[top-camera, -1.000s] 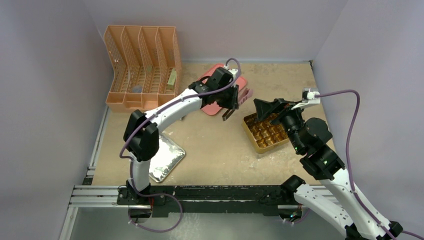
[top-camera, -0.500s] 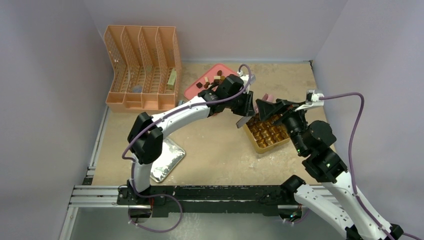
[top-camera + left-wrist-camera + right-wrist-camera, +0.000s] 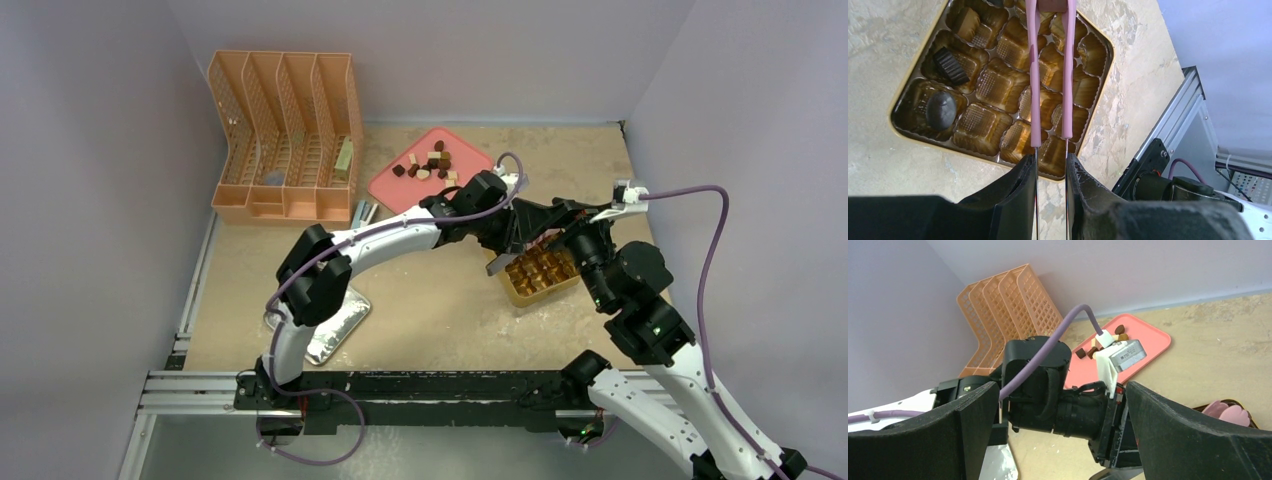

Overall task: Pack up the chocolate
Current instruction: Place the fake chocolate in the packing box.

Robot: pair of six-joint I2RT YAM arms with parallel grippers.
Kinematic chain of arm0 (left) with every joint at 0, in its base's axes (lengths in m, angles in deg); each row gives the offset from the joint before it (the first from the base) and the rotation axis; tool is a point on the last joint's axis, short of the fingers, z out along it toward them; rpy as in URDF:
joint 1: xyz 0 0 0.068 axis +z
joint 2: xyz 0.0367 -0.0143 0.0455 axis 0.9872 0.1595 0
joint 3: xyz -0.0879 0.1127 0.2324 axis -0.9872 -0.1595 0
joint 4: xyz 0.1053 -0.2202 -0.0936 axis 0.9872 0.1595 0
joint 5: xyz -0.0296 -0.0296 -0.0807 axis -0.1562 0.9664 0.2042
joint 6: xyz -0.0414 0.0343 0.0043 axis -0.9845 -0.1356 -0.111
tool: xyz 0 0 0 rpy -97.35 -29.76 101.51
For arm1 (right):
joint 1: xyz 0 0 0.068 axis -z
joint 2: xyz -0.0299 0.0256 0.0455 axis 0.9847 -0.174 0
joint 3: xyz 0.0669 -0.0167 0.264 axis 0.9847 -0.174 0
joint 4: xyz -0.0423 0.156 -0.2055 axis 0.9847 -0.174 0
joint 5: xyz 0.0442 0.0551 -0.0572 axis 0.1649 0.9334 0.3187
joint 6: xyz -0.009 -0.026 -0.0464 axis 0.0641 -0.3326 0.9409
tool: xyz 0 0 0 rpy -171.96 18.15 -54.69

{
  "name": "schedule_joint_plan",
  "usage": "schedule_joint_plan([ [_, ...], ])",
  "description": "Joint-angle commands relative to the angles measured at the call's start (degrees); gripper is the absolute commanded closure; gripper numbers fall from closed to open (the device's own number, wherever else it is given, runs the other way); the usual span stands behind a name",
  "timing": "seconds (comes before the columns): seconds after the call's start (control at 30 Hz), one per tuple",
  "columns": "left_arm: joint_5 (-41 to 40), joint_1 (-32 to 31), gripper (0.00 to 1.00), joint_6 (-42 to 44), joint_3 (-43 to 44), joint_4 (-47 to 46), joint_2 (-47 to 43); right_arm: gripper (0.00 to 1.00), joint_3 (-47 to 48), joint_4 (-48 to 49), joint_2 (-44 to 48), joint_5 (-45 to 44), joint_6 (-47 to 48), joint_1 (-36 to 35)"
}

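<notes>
Left gripper (image 3: 1050, 167), tongs (image 3: 1034, 100) now over box (image 3: 993, 90)

3 plain, pale lavender walls close in the workspace: a back wall (image 3: 430, 50), a left wall (image 3: 90, 200) and a right wall (image 3: 740, 120), meeting in straight corners. The table top (image 3: 430, 310) is beige with a mottled, stone-like pattern and pale scuffs. An orange mesh file rack (image 3: 285, 135) with 4 slots stands in the far-left corner. Silver aluminium rails (image 3: 190, 390) run along the table's near and left edges. The light is soft and even, and shadows are faint.
</notes>
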Motion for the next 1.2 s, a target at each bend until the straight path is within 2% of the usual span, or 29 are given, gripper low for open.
schedule_joint_plan([
  [0.0, 1.1, -0.9, 0.77, -0.7, 0.3, -3.9, 0.8, 0.01, 1.2, 2.4, 0.6, 0.4, 0.4, 0.2],
  [0.6, -0.7, -1.3, 0.67, 1.7, 2.9, 0.0, 2.5, 0.01, 1.2, 2.5, 0.5, 0.6, 0.4, 0.2],
  [1.17, -6.1, -1.2, 0.67, 4.1, 3.6, 4.0, -1.0, 0.01, 1.6, 2.3, 0.1, 1.2, 0.6, 0.2],
])
